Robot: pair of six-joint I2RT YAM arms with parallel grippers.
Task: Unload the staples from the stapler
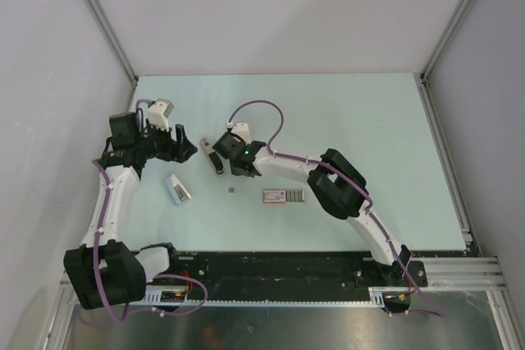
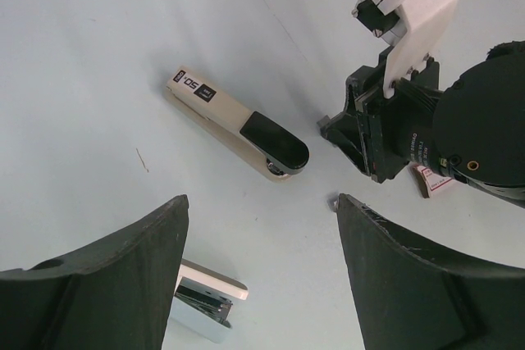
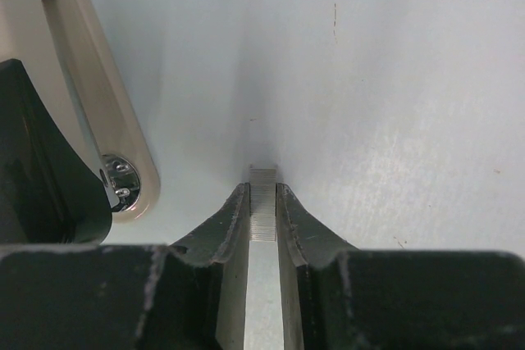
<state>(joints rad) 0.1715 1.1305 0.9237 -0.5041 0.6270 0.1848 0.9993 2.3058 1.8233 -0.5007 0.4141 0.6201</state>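
Observation:
The stapler (image 1: 216, 163), beige with a black top, lies flat on the pale table; it also shows in the left wrist view (image 2: 238, 125) and at the left edge of the right wrist view (image 3: 78, 112). My right gripper (image 3: 262, 188) is shut on a silvery strip of staples (image 3: 262, 202), with its tip down at the table just right of the stapler (image 1: 225, 156). My left gripper (image 2: 261, 199) is open wide and empty, left of the stapler (image 1: 187, 149).
A white and pale-blue object (image 1: 177, 188) lies near my left gripper (image 2: 205, 301). A flat pink-red box (image 1: 283, 196) lies to the right. A small dark speck (image 1: 231, 190) sits between them. Grey walls enclose the table.

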